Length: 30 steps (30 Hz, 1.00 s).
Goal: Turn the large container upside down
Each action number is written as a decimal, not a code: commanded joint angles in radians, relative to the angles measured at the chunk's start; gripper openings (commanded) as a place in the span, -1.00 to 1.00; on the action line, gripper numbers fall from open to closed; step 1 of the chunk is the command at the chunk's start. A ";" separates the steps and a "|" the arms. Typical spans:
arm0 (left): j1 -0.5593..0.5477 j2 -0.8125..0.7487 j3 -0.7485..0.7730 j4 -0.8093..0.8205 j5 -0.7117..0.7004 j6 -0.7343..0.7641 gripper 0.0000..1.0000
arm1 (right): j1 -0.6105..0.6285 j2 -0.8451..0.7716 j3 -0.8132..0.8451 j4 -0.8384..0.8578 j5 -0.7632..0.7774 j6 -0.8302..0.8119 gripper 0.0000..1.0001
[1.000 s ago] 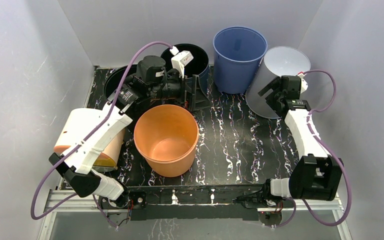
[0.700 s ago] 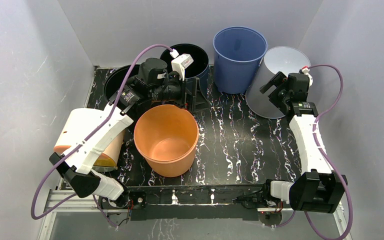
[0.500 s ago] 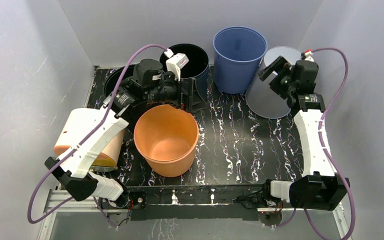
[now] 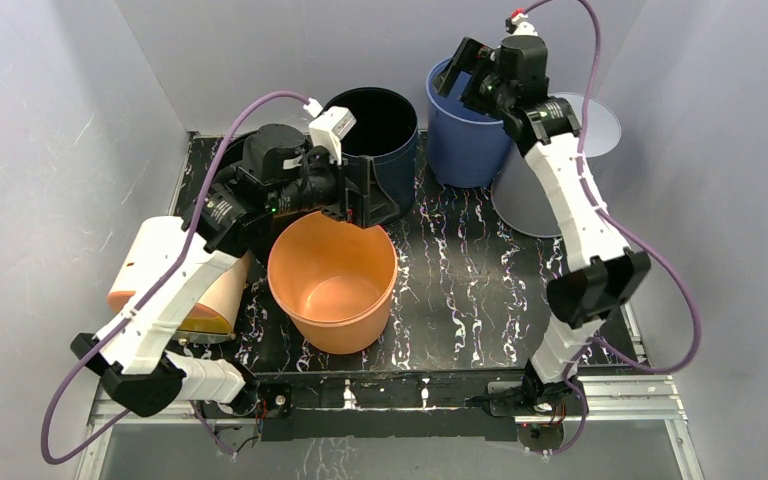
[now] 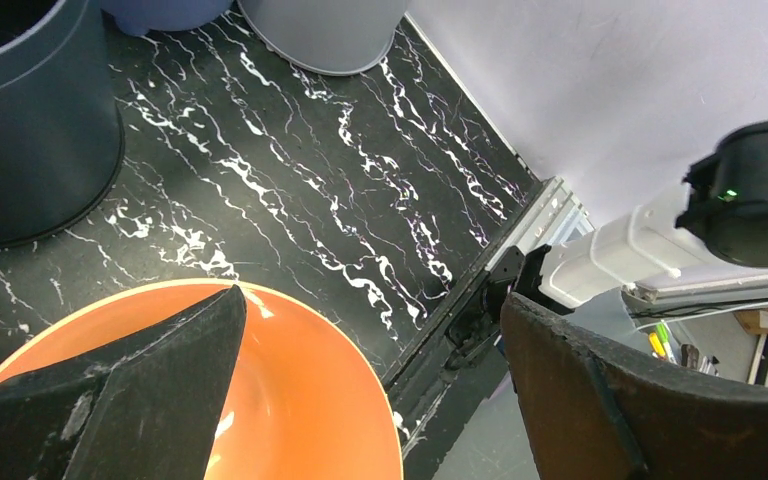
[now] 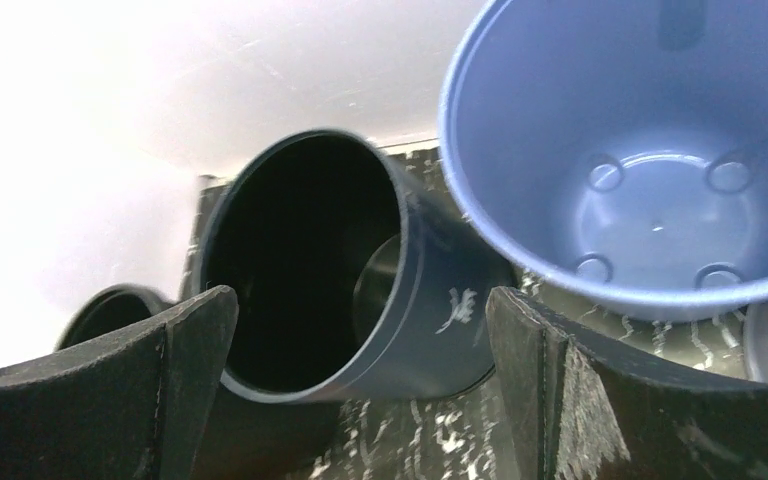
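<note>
Orange large container [image 4: 332,278] stands upright at the middle of the desk [image 4: 480,262]; left gripper [image 5: 370,300] spreads wide over its far rim, right gripper [image 6: 360,300] gapes wide above the blue container [image 4: 465,135].

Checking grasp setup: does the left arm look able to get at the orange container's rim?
Probably yes: the left gripper is open just above the orange container, near its rim, with nothing blocking.
</note>
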 commanded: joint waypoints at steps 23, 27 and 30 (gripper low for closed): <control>0.003 -0.121 -0.094 0.047 -0.044 -0.062 0.97 | 0.008 0.400 0.356 -0.115 0.060 -0.483 0.24; 0.003 -0.125 -0.097 0.052 -0.051 -0.069 0.97 | 0.025 0.416 0.360 -0.112 0.049 -0.483 0.15; 0.004 -0.131 -0.096 0.050 -0.053 -0.073 0.97 | 0.043 0.435 0.373 -0.113 0.059 -0.485 0.10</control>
